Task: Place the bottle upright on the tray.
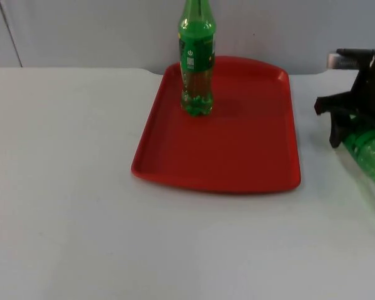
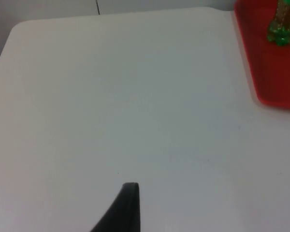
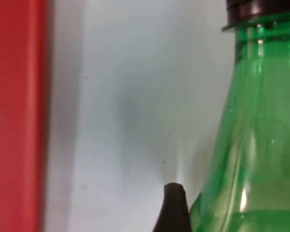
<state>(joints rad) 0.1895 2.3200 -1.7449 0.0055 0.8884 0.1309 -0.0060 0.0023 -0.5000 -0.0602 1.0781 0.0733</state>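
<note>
A green bottle (image 1: 197,59) with a green label stands upright on the far left part of the red tray (image 1: 237,156). A second green bottle (image 1: 370,156) with a black cap lies on the table to the right of the tray, partly cut off by the picture's edge. My right gripper (image 1: 342,132) is down at this bottle's capped end, right against its side. In the right wrist view the bottle's shoulder (image 3: 251,145) sits close beside the gripper (image 3: 176,208), and the tray's rim (image 3: 17,116) is a short way off. My left gripper (image 2: 128,208) waits over bare table left of the tray (image 2: 270,72).
The white table top ends at the grey partition wall (image 1: 81,31) just behind the tray. There is open table to the left of the tray and in front of it. A narrow strip of table separates the tray's right rim from the lying bottle.
</note>
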